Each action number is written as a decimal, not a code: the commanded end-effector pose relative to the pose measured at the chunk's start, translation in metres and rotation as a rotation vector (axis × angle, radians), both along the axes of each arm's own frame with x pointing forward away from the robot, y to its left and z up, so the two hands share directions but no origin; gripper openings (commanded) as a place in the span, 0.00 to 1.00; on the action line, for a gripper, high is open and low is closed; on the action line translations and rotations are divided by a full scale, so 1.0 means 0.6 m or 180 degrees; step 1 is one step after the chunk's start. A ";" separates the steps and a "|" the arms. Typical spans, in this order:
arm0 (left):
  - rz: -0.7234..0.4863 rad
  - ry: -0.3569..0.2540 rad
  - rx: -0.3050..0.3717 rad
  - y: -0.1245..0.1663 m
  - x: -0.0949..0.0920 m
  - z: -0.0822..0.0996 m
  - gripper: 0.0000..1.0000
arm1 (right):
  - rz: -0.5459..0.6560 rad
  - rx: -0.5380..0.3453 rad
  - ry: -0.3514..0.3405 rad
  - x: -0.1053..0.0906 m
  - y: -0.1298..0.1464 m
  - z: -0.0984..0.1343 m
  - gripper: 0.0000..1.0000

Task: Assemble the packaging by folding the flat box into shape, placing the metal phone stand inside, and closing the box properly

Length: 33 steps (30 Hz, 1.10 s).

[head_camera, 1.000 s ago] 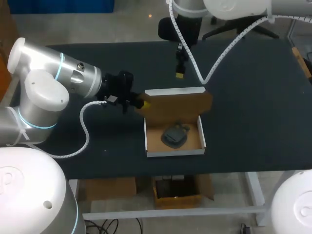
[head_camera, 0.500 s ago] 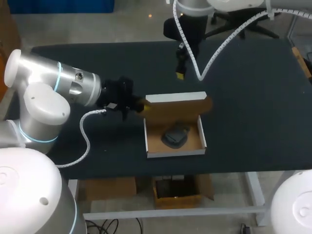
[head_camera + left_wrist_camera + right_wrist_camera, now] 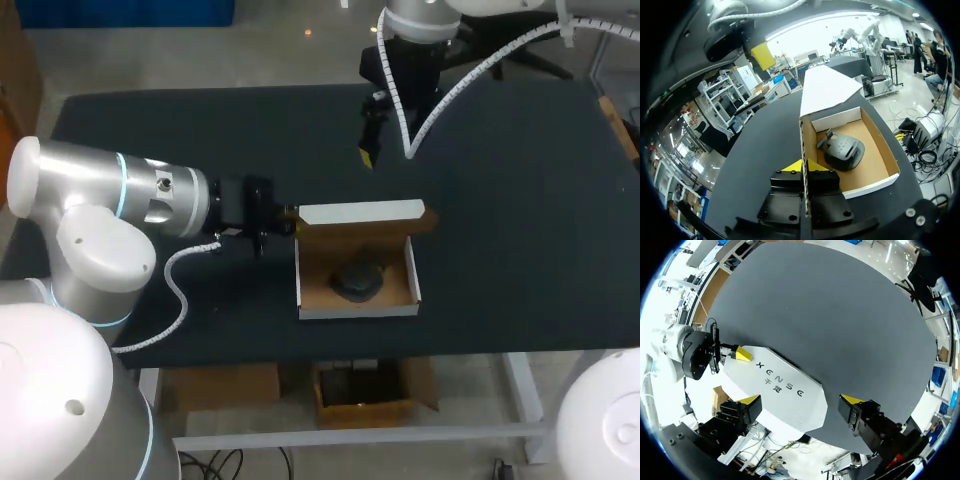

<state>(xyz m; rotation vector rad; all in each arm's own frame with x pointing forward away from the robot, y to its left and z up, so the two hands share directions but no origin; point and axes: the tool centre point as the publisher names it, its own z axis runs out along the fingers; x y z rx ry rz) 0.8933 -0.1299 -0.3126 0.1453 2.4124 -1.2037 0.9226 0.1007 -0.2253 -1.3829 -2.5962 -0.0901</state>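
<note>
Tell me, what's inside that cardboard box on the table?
A dark phone stand lies on the brown floor of the box; nothing else shows inside. The tilted lid, pinched by the left gripper, rises from the back edge. Anything beneath the stand is covered.

Right wrist view: the lid [image 3: 775, 390] blankets everything beneath it. From overhead, the stand [image 3: 358, 280] is just a dark lump, shape unreadable. There the left gripper [image 3: 290, 214] has its yellow tips nearly swallowed by the lid's corner. The right arm [image 3: 420, 25] runs off the top edge, and the right gripper [image 3: 368, 155] looks too small to judge.
</note>
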 end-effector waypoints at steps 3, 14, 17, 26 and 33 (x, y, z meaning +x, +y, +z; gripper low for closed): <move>0.0054 -0.0114 -0.0042 -0.002 0.010 -0.015 0.00 | -0.0386 -0.0070 -0.0313 -0.057 -0.017 -0.002 1.00; 0.0022 -0.0224 -0.0074 0.010 0.021 -0.019 0.00 | -0.0386 -0.0070 -0.0313 -0.057 -0.017 -0.002 1.00; -0.0010 -0.0292 -0.0062 0.007 0.022 -0.014 0.00 | -0.0386 -0.0070 -0.0313 -0.057 -0.017 -0.002 1.00; -0.0021 -0.0397 0.0001 0.003 0.021 -0.012 0.00 | -0.0804 -0.0120 0.0024 -0.048 -0.018 -0.001 1.00; -0.0036 -0.0438 -0.0018 0.003 0.022 -0.021 0.00 | -0.1624 -0.0063 0.0637 -0.072 -0.036 -0.024 1.00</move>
